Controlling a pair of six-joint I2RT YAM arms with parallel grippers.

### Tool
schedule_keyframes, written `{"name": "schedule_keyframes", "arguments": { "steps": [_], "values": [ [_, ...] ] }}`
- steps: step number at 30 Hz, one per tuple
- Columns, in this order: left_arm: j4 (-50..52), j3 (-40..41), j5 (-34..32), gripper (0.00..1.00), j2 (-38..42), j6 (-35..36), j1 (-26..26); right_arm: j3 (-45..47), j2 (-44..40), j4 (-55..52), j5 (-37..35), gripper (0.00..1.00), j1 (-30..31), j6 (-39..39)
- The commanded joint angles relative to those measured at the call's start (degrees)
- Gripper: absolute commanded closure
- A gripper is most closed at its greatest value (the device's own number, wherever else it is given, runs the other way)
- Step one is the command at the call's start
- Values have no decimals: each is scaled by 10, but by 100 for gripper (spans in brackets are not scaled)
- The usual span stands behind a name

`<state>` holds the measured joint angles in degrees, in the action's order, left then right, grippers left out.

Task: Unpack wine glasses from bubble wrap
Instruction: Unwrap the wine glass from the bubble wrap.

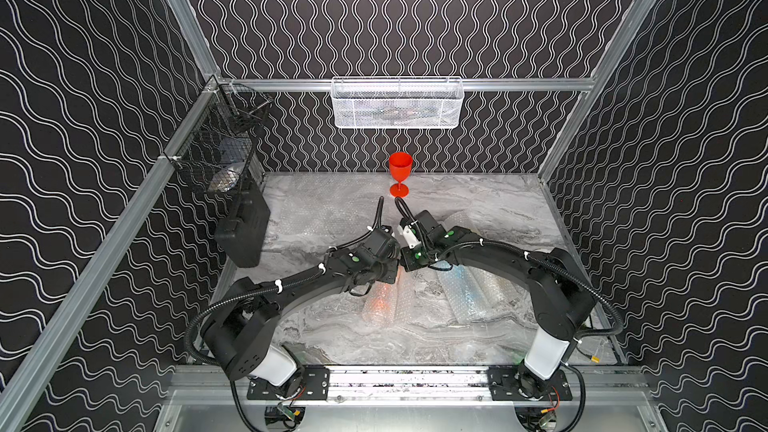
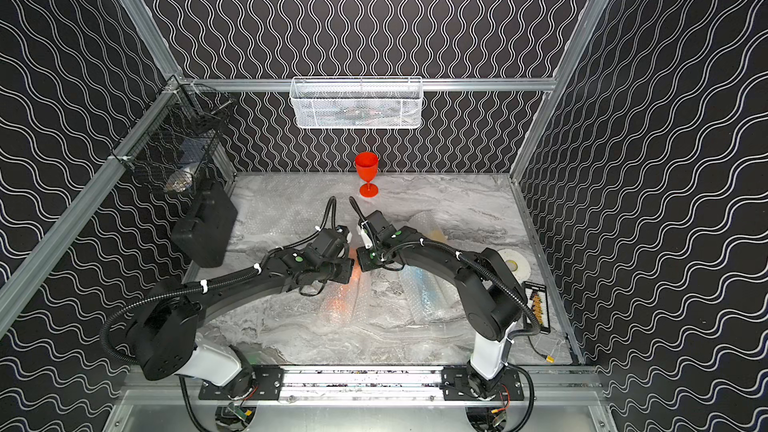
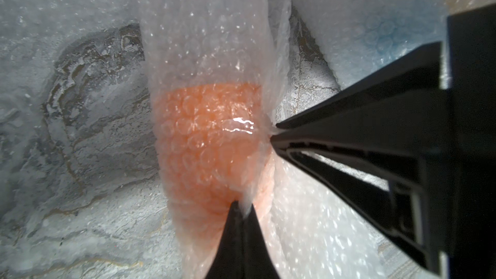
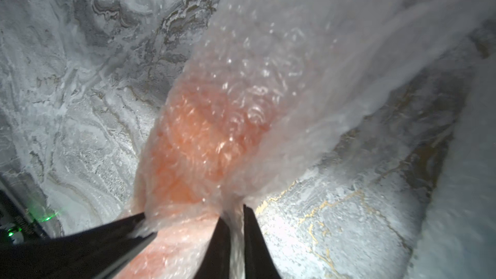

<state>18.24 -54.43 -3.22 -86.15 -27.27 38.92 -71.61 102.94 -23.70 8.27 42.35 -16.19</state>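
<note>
A red wine glass stands upright and bare near the back wall. Mid-table lies a roll of bubble wrap with blurred orange showing through it, an orange wine glass inside. My left gripper is shut on a pinch of that wrap. My right gripper is shut on a fold of the same wrap, close beside the left. Both wrists meet above the roll's far end and hide their fingers in both top views. A second roll with blue inside lies to the right.
A flat bubble wrap sheet lies at the back left. A third roll shows behind the right arm. A black case leans at the left under a black wire basket. A white mesh basket hangs on the back rail. A tape roll sits at the right.
</note>
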Motion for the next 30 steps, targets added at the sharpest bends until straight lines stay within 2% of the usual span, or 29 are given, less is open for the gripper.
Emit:
{"name": "schedule_keyframes", "arguments": {
  "steps": [1, 30],
  "values": [
    [9, -10, -6, 100, -3, 3, -1, 5, -6, 7, -1, 92, 0, 1],
    [25, 3, -30, 100, 9, 6, -1, 12, -22, 6, -2, 95, -1, -1]
  ]
}}
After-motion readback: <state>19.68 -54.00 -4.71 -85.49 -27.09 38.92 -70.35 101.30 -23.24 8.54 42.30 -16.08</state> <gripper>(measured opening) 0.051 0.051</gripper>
